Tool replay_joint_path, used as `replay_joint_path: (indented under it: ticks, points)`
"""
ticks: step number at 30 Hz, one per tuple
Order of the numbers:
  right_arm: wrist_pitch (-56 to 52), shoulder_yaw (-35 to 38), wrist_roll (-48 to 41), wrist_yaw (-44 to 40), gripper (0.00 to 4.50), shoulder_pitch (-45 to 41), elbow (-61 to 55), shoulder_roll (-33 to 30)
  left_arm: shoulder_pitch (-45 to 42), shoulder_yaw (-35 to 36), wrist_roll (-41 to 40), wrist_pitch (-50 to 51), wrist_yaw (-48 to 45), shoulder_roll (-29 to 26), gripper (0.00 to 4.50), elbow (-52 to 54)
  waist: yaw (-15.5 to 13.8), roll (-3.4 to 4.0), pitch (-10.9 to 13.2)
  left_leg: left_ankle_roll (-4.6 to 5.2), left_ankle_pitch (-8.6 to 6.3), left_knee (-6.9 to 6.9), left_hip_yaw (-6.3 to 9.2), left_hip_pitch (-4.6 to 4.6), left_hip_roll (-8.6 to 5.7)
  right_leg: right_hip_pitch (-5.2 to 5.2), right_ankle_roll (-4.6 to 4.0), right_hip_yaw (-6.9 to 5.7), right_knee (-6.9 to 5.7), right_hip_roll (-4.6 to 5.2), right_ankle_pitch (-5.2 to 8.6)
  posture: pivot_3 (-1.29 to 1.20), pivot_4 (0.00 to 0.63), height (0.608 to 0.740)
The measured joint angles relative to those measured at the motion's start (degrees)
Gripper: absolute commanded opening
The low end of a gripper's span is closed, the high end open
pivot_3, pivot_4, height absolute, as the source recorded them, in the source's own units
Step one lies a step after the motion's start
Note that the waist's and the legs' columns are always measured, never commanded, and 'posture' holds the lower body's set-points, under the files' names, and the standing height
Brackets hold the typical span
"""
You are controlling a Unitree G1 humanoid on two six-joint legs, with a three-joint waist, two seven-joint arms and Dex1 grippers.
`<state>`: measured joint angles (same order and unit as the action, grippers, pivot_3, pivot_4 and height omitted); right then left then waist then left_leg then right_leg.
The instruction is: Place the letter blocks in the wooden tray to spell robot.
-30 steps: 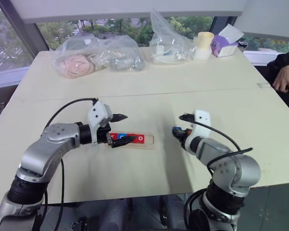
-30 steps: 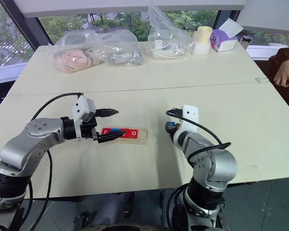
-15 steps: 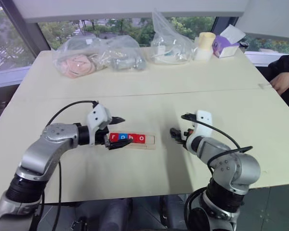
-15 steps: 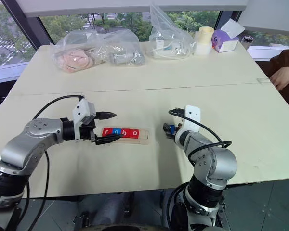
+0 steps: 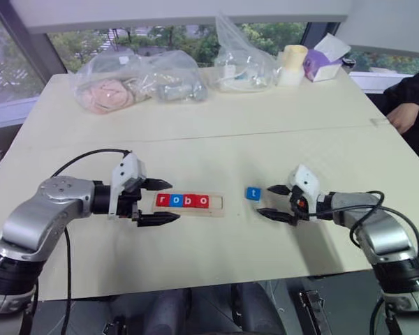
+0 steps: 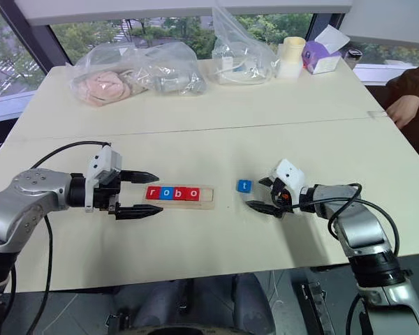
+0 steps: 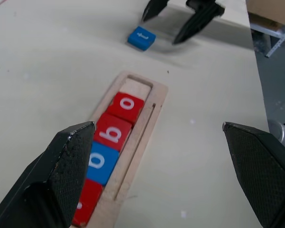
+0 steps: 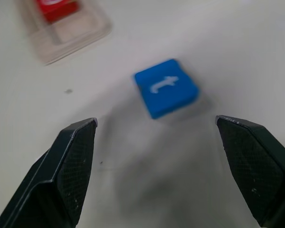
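The wooden tray [image 5: 216, 203] is a long narrow strip of pale wood. It lies flat on the table, running from 9 o'clock to 3 o'clock in the head view. Four letter blocks sit in its groove, side by side and touching: a red r [image 5: 163, 200], a blue o [image 5: 175, 200], a red b [image 5: 189, 201] and a red o [image 5: 203, 201]. The last place at the 3 o'clock end of the groove is bare wood. The fifth block, a blue t [image 5: 253, 193], lies flat on the table near the tray, at 3 o'clock of it, slightly turned.
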<state>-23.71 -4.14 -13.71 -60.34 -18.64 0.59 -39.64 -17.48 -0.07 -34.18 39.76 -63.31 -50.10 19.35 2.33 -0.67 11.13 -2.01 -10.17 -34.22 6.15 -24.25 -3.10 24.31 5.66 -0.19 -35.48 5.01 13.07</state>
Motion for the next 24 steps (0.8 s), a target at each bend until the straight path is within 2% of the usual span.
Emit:
replay_joint_path:
  ticks: [3,7,10,14,19,24]
  points:
    - [9.97,-1.48,2.26,-2.70,4.10,-5.22,8.45,0.78,0.94,1.53,-1.58,1.67,0.44,-0.76,4.50,2.76,0.15,0.00,0.00,0.00,0.00,0.04,0.02,0.00,0.02,0.01,-0.19,0.00,0.00,-0.02,-0.11,0.00,0.150,0.740]
    - [16.99,-3.62,4.55,-4.67,4.10,-8.75,15.99,2.38,2.41,1.85,-1.44,2.54,1.65,-2.74,4.50,5.05,-0.12,0.00,0.00,0.00,0.00,0.07,0.06,-0.02,-0.02,0.02,-0.17,0.00,0.01,-0.02,-0.10,0.00,0.150,0.740]
    - [19.34,-4.68,5.07,-6.01,3.22,-9.17,18.86,3.17,2.76,2.98,-1.57,2.68,2.72,-3.07,4.50,5.82,-0.58,0.00,0.00,-0.01,0.00,0.04,0.06,-0.03,-0.04,0.02,-0.17,0.01,0.00,-0.01,-0.10,0.00,0.150,0.740]
    - [21.08,-5.50,5.18,-7.77,1.23,-9.18,18.93,3.22,3.68,3.63,-1.60,3.32,3.60,-3.08,4.50,5.83,-1.09,0.00,0.00,-0.02,0.01,0.02,0.04,0.01,-0.03,0.01,-0.18,0.02,-0.03,-0.01,-0.11,0.00,0.150,0.740]
    - [18.77,-4.79,4.74,-6.01,1.17,-9.20,17.82,4.59,3.80,3.78,-1.56,3.43,3.59,-3.30,4.50,5.80,-1.30,0.00,0.01,-0.03,0.01,0.02,0.04,0.02,-0.02,0.02,-0.19,0.03,-0.06,-0.02,-0.11,0.00,0.150,0.740]
    - [10.89,-5.87,2.99,-6.56,1.17,-11.78,7.15,5.24,4.43,3.79,-0.05,2.09,3.48,-5.44,4.50,5.77,-1.30,0.01,0.00,-0.03,0.00,0.02,0.05,0.01,-0.02,0.06,-0.19,0.06,-0.09,-0.02,-0.11,0.00,0.150,0.740]
